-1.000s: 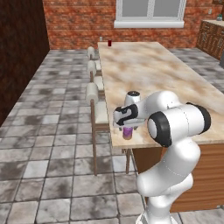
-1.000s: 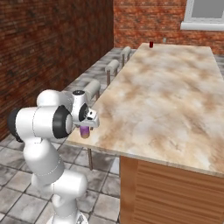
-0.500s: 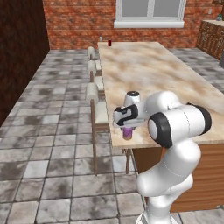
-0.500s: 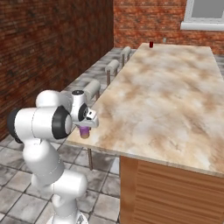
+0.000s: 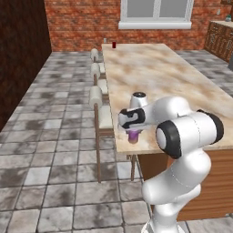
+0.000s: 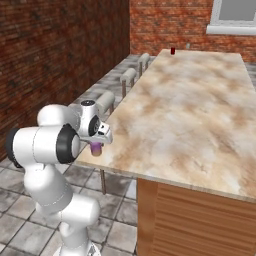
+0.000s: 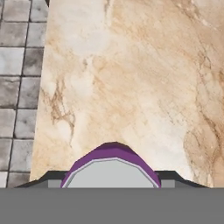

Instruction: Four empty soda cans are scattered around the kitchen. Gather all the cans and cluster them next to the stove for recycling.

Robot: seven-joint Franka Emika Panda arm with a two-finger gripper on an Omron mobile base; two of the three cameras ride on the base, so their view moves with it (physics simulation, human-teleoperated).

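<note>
- Brick-walled kitchen with a long beige marbled island counter (image 5: 168, 77) running away toward a window, stools (image 5: 96, 98) tucked along its side, grey tile floor all round.
- Gripper (image 5: 133, 132) is reaching down over the near corner of that counter, and its jaws are sitting clamped on a purple soda can (image 5: 133, 135), silver top up, orange-tan band at the bottom.
- From the hand camera the can (image 7: 111, 168) is sitting right between the jaws, purple rim and grey lid poking up, bare marble stretching out beyond it.
- Right base camera is showing the same thing: can (image 6: 95, 148) tucked under the gripper (image 6: 97, 145), at the counter's edge. Can't tell if its base is touching the counter.
- Far beyond the jaws, at the window end of the counter, a red can (image 5: 113, 44) is waiting, well apart.
- Progress, as I'm reading it: early days. One can is gripped but not carried anywhere, the red one untouched, and two more plus the stove aren't anywhere I can point to.
</note>
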